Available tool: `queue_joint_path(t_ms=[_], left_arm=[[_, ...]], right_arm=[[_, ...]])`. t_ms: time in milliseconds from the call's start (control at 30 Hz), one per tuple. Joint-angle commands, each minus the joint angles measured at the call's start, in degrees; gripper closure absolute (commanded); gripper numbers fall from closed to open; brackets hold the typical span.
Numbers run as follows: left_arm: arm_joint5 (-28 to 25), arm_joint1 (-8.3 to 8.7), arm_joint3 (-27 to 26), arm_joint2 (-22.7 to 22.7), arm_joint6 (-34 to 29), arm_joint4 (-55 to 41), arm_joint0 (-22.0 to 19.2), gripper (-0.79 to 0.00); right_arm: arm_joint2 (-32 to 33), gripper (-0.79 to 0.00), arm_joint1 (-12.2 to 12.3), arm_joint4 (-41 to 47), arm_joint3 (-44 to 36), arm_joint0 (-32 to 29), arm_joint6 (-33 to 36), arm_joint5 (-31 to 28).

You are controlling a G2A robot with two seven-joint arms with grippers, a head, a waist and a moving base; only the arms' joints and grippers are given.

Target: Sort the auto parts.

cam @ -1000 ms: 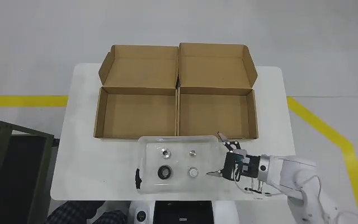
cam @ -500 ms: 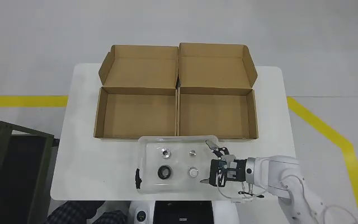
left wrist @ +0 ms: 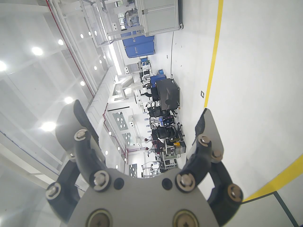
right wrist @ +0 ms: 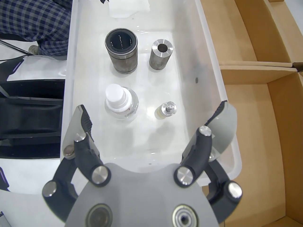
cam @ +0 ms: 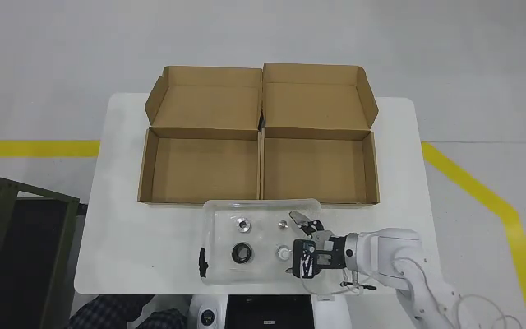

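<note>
Close up, the right gripper gapes near the white-capped part.

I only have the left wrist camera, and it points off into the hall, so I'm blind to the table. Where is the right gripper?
Observer: The right gripper hangs open over one end of the clear bin.
Operator: What's in it?
Observer: Four upright parts: a black linear bearing, a steel bushing, a white-capped piece and a small silver-topped fitting.
Operator: Which sit nearest the gripper?
Observer: The white-capped piece and the small silver-topped fitting; neither is touched.
</note>
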Motion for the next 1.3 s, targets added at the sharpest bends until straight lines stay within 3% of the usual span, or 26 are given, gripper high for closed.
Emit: queue_joint_path(t_ms=[0, 133, 467, 833, 900, 1000, 1267], left_arm=[[0.0, 0.0, 0.0, 0.0, 0.0, 0.0, 0.0, -0.785], [0.0, 0.0, 0.0, 0.0, 0.0, 0.0, 0.0, -0.785], [0.0, 0.0, 0.0, 0.0, 0.0, 0.0, 0.0, -0.785], [0.0, 0.0, 0.0, 0.0, 0.0, 0.0, 0.0, -0.785], [0.0, 0.0, 0.0, 0.0, 0.0, 0.0, 0.0, -0.785], [0.0, 0.0, 0.0, 0.0, 0.0, 0.0, 0.0, -0.785], [0.0, 0.0, 0.0, 0.0, 0.0, 0.0, 0.0, -0.785]], right_arm=[[-0.58, -0.782, 0.02, -0.08, 0.35, 0.36, 0.36, 0.12], [-1.74, -0.606, 0.09, -0.14, 1.07, 1.03, 1.35, 0.06], [-4.58, -0.4, 0.22, 0.11, 1.72, 2.65, 3.88, -0.19], [-7.45, -0.326, 0.27, 1.33, 2.87, 4.62, 5.66, -0.19], [-7.83, -0.228, 0.3, 1.58, 3.09, 4.97, 5.99, -0.32], [-8.22, 0.0, 0.36, 2.06, 3.27, 5.41, 6.36, -0.44], [-7.29, 0.0, 0.82, 5.03, 1.07, 5.42, 5.44, -0.62]])
